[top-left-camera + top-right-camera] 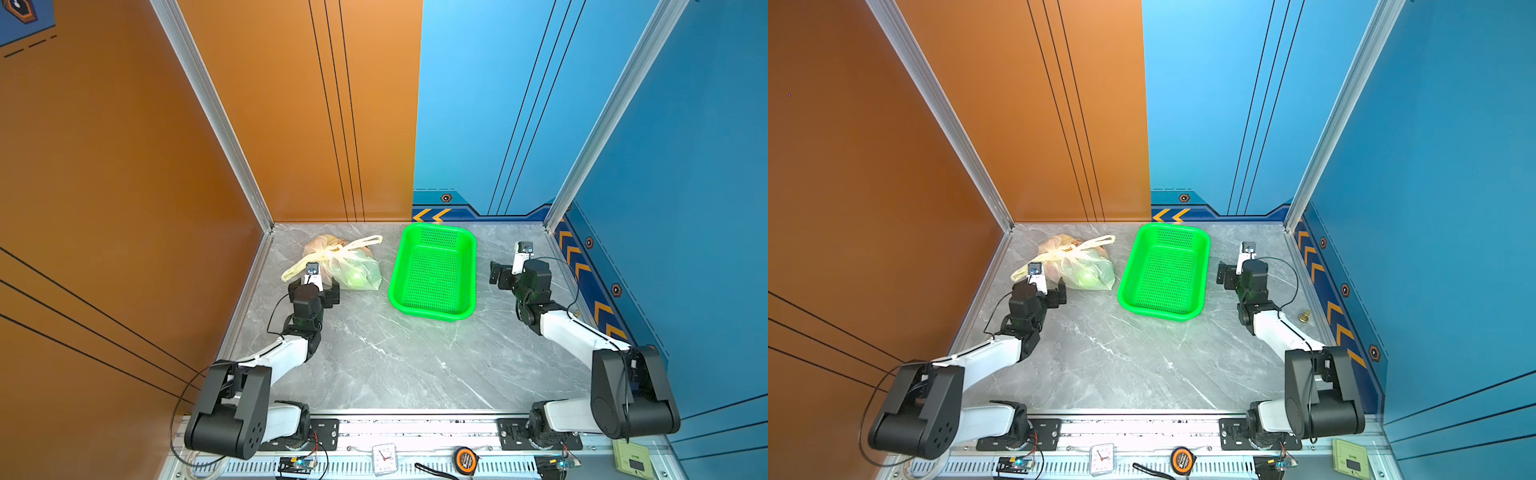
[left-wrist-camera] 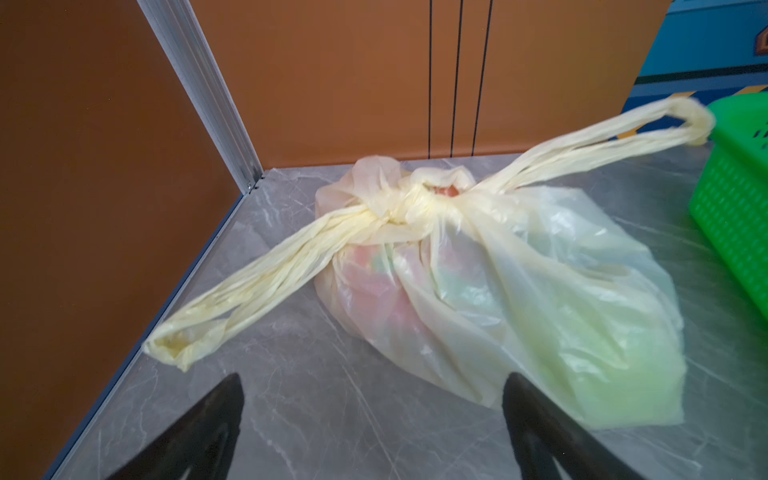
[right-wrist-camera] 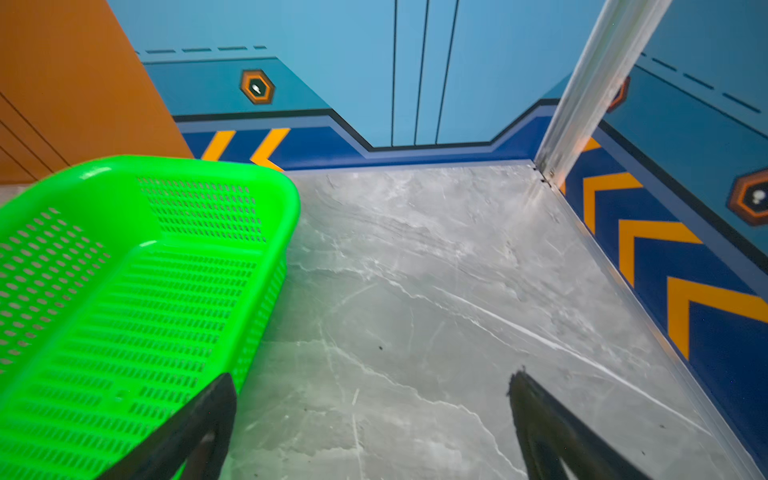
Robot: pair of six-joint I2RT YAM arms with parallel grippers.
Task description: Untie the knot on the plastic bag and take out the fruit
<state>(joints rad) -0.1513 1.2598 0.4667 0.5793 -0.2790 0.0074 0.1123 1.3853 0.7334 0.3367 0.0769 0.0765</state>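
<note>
The tied plastic bag (image 1: pixel 345 262) lay on the table (image 1: pixel 395 353) beside the green basket (image 1: pixel 434 274), fruit (image 1: pixel 356 277) inside. The left end effector (image 2: pixel 374 378) was wide open near it. The right end effector (image 3: pixel 372 376) was wide open too, empty.

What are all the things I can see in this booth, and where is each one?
plastic bag: one, see-through cream-yellow, far left of the table, tied shut.
knot: one, cream-yellow, on top of the bag, a loop handle sticking out on each side.
fruit: number hidden, red and green shapes, inside the bag.
basket: one, bright green, empty, right of the bag.
table: one, grey marble look.
clock: one, white, on the front rail.
tape measure: one, black and orange, beside the clock.
left gripper: one, black, open and empty, just short of the bag.
right gripper: one, black, open and empty, right of the basket.
</note>
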